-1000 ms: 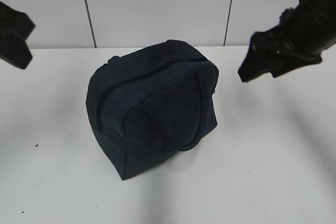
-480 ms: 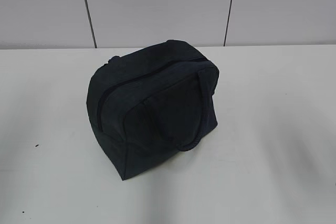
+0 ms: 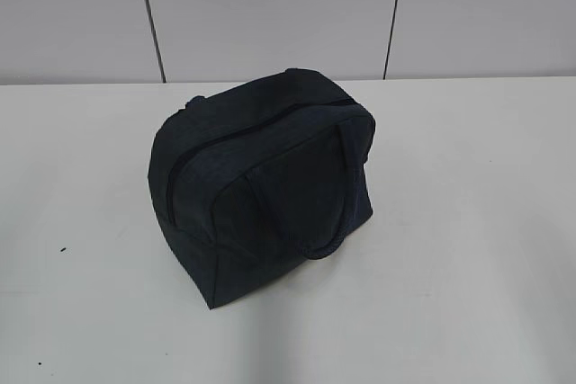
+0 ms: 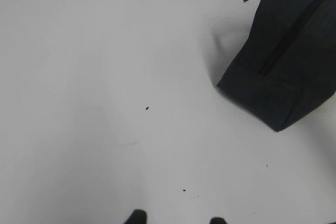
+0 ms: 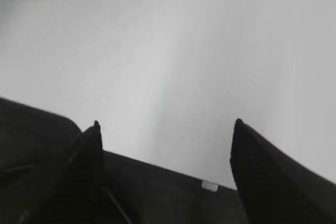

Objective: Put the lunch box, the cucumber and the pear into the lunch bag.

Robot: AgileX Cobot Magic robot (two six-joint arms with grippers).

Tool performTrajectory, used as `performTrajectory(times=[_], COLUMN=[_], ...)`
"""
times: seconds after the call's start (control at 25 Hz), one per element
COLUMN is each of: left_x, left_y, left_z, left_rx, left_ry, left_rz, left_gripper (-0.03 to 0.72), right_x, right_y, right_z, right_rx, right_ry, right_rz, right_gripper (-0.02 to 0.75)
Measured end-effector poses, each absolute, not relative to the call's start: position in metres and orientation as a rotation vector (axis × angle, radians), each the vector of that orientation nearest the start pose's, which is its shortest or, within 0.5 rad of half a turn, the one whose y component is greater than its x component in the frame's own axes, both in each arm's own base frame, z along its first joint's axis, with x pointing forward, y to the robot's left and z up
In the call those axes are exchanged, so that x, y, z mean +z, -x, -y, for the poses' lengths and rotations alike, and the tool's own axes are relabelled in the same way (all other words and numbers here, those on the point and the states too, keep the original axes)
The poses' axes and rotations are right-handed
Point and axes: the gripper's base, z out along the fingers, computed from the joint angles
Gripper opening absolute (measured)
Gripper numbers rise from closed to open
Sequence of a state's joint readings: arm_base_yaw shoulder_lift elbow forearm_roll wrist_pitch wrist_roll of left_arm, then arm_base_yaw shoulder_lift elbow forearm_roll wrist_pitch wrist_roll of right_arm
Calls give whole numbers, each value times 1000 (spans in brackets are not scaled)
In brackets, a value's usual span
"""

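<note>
One thing only sits in the exterior view: the lunch bag [image 3: 261,186], a dark boxy fabric bag near the middle of the white surface [image 3: 468,222], with its zipper [image 3: 243,137] running diagonally across the top from about 8 o'clock to 2 o'clock and looking drawn shut. One looped handle [image 3: 310,213] droops down the near side. The lunch box, the cucumber and the pear show in no view; by my reckoning they are inside the shut bag, so the packing is likely finished and both arms are clear of the bag but still moving. Neither arm appears in the exterior view. In the left wrist view the bag sits at about 2 o'clock, well apart from the left claw [image 4: 176,220], of which only two dark fingertips peek over the bottom edge with a gap between them, so it reads as parted and holding nothing. In the right wrist view the right claw [image 5: 165,153] stands wide, its two dark fingers far apart with a dark area low between them and bare, blurred surface beyond. If any step remains, it calls for confirming the zipper is fully home; otherwise no further move seems needed. A few small dark specks [image 4: 147,108] mark the surface.
</note>
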State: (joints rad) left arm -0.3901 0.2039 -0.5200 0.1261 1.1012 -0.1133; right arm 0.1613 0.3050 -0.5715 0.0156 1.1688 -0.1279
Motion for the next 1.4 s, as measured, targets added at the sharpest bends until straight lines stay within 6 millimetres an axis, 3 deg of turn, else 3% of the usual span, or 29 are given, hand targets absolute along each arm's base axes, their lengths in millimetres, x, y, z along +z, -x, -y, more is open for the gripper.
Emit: performTrajectory(times=[0.32,0.52,1.28,1.4], left_x=[280,279,279,279], left_y=[-5,7,8,9], left_z=[-9,-14,-14,-13], left_rx=[-139,-154,-158,-119], left_ry=[-299,-285,-289,-223], left_rz=[-2104,-2031,-2030,-2037], left_gripper=[232,232,229,229], right_x=[273,273,272,272], right_y=[10,11,11,11], right_z=[7,13,13,13], right_rx=[-11,-34,-31,-31], right_ry=[212,108,94,93], right_rz=[-2113,-2103,-2106,-2106], right_gripper=[584,584,584,584])
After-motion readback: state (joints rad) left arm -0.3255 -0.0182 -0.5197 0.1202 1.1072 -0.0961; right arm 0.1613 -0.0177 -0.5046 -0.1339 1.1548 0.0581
